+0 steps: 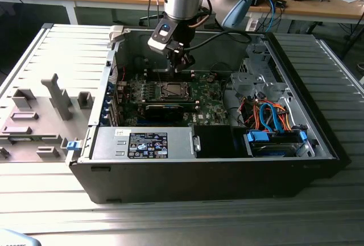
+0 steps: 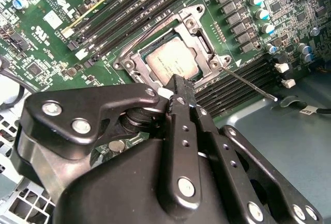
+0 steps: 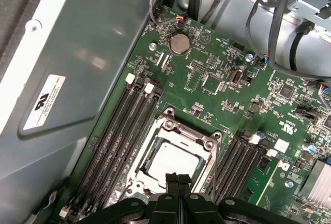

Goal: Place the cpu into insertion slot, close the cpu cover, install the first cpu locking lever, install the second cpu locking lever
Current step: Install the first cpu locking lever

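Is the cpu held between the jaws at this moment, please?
No, in the first wrist view the cpu lies flat on the green board, framed by the cpu cover.

Exterior view wide, downward; both wrist views close above the cpu (image 2: 170,61) (image 3: 166,160)

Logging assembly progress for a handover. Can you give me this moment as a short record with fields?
cpu: seated in the insertion slot, silver top showing
cpu cover: down, framing the cpu
locking lever: one thin rod angles out from the socket's corner over the memory slots; looks unlatched
gripper: shut, holding nothing, tips by the cover's edge; contact unclear
setting: green board inside an open computer case
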`<action>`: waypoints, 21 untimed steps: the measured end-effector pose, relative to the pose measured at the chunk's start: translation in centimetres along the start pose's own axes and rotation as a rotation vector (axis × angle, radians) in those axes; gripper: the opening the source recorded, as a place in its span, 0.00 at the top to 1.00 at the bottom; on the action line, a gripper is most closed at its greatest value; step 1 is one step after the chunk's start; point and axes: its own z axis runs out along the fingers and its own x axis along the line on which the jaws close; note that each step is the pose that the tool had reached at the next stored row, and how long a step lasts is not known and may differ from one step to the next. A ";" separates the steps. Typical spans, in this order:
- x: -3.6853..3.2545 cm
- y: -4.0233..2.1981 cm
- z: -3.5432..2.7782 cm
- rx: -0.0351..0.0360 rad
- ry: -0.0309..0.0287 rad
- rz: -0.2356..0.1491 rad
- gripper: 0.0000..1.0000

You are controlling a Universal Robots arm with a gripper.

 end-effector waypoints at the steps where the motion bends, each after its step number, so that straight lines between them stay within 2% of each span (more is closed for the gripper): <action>1: 0.00 0.00 0.00 -0.0001 -0.0001 -0.004 0.89; 21: 0.00 0.00 0.00 -0.0013 -0.0016 -0.071 0.89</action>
